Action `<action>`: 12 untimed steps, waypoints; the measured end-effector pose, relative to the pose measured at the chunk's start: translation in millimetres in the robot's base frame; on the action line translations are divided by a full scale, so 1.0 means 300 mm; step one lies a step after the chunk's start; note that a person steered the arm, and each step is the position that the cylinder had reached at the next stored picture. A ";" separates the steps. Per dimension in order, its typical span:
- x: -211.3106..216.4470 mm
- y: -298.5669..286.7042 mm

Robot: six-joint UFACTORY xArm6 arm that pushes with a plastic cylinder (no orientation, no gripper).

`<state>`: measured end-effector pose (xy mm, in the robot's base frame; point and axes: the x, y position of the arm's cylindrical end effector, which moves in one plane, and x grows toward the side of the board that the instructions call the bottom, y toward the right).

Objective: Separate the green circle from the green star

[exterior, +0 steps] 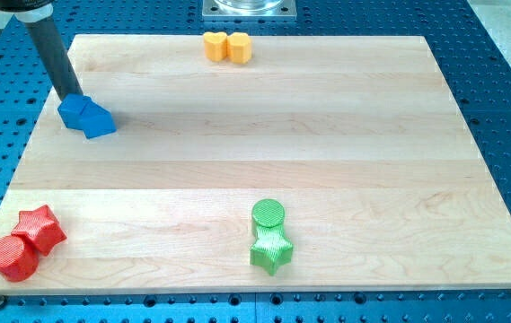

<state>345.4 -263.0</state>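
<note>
Camera view, single moment: a pale wooden board (264,135) lay on a blue perforated table (497,54). At lower centre of the frame, the green circle (268,215) stood touching the green star (270,250), the circle directly above the star. My tip (69,97) rested at the upper left of the frame, against the upper edge of two touching blue blocks (86,116) whose shapes could not be made out; it was well apart from both green blocks. The arm carried no claw, only the dark rod (50,49), so no opening or closing state applied. Two yellow blocks (227,47) sat together at the top edge, near centre. At lower left, a red star (40,229) touched a red circle (13,257) just below and left of it.
</note>
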 end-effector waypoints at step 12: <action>0.597 0.779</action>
<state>524.6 -29.4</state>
